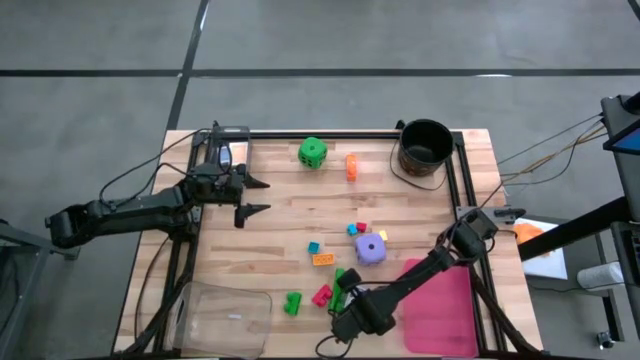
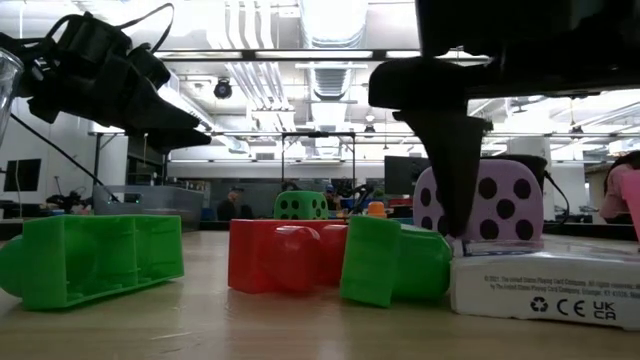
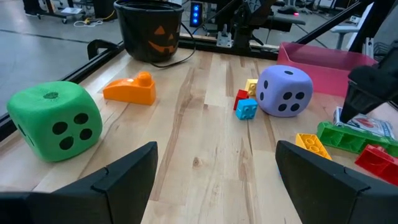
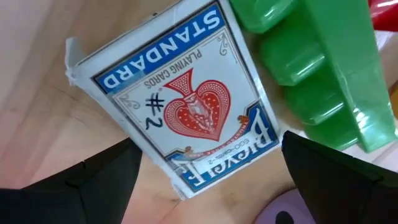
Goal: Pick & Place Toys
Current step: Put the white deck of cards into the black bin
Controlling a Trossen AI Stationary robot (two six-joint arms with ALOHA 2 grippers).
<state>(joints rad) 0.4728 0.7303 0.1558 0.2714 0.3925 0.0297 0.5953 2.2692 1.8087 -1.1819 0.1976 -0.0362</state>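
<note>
Your right gripper (image 1: 343,298) hangs low over the near edge of the table (image 1: 280,215), its fingers (image 4: 81,186) spread apart and empty, straddling a pack of playing cards (image 4: 186,112) that lies flat on the wood. A green brick (image 4: 323,68) lies just beside the pack, touching or nearly touching its long side; a red brick (image 2: 285,255) sits next to that, and a second green brick (image 2: 90,260) lies farther toward the left edge. The purple die (image 1: 370,248) rests near the table's middle, just beside the pink tray (image 1: 440,310) at the near right corner, with small teal, red, yellow and orange bricks scattered close by. The green die (image 1: 313,151) and an orange wedge piece (image 1: 351,166) lie near the far edge. Your left gripper (image 1: 262,196) waits above the left part of the table, fingers (image 3: 124,177) apart, holding nothing. The black bucket (image 1: 425,148) stands at the far right corner.
</note>
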